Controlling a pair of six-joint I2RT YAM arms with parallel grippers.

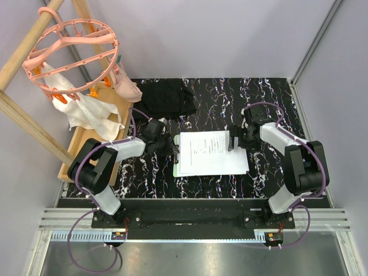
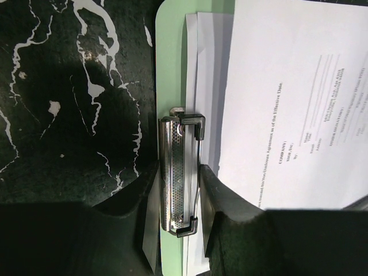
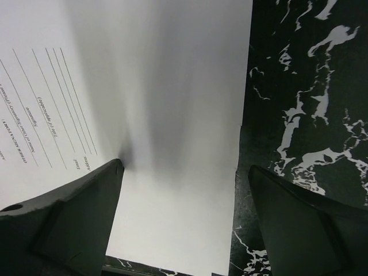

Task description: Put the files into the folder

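The light-green folder (image 1: 177, 168) lies flat mid-table with white files (image 1: 213, 154) stacked on it, the top sheet printed and slightly skewed. In the left wrist view my left gripper (image 2: 179, 198) stands over the folder's metal clip (image 2: 177, 167), with one finger against each side of it. The printed top sheet (image 2: 299, 86) lies just right of the clip over a blank sheet (image 2: 204, 69). My right gripper (image 3: 184, 169) is open and straddles the files' right edge (image 3: 172, 218), one fingertip (image 3: 112, 172) on the paper and the other over the table.
A black fabric piece (image 1: 168, 98) lies at the back. A pink hanger ring (image 1: 72, 54), a white rag (image 1: 89, 115) and a wooden frame (image 1: 23, 123) stand at the left. Grey walls close in the black marbled table (image 1: 276, 98).
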